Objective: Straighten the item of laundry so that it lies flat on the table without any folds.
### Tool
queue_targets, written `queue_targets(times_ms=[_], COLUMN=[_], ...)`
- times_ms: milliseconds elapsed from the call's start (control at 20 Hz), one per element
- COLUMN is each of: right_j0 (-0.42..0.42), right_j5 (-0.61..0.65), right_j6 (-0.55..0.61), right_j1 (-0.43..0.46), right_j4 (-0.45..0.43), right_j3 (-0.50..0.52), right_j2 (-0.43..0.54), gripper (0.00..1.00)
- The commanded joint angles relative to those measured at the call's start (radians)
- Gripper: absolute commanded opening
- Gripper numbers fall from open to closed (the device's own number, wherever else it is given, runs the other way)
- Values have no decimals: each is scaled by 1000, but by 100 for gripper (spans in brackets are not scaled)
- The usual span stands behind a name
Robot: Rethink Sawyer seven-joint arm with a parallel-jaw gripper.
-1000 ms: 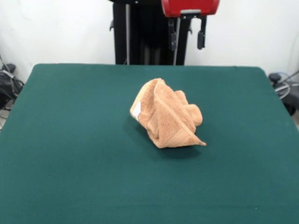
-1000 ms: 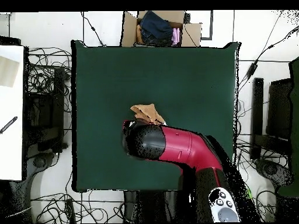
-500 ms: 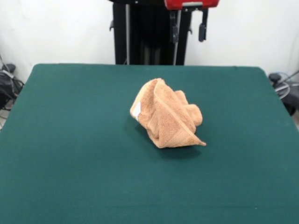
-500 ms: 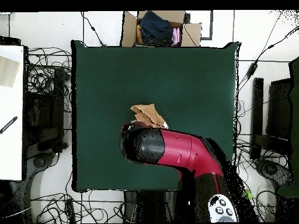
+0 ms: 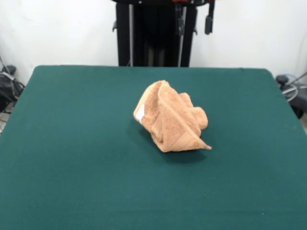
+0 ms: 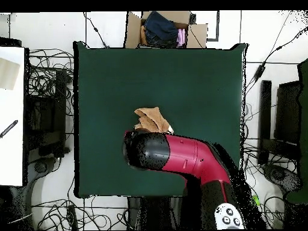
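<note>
The item of laundry (image 5: 170, 117) is an orange-tan towel bunched into a crumpled heap near the middle of the green table (image 5: 72, 143), with a small white tag on its left side. My gripper (image 5: 194, 29) hangs high above the table's middle, well clear of the towel. It is open, its two dark fingers (image 5: 209, 21) apart with nothing between them. In the overhead view the red and black arm (image 6: 180, 157) covers the gripper, and part of the towel (image 6: 150, 117) shows just beyond the arm's black end on the table (image 6: 192, 78).
A cardboard box of clothes (image 6: 165, 29) sits past the table's far edge in the overhead view. Tangled cables (image 6: 51, 78) lie around the table's sides, and a white surface (image 6: 12, 114) stands at the left.
The gripper has risen, so its red hand has left the front view's top edge and only the fingers show. In the overhead view the arm has drawn back slightly from the towel. The towel has not moved.
</note>
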Motion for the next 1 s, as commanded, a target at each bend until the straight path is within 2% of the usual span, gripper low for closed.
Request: queue_targets(times_ms=[50, 650, 1000], right_j0=[21, 37, 41], right_j5=[41, -28, -17], right_j6=[-3, -6, -9], right_j1=[170, 274, 347], right_j4=[-71, -105, -118], right_j3=[-67, -142, -208], right_j2=[76, 76, 86], gripper=[100, 100, 100])
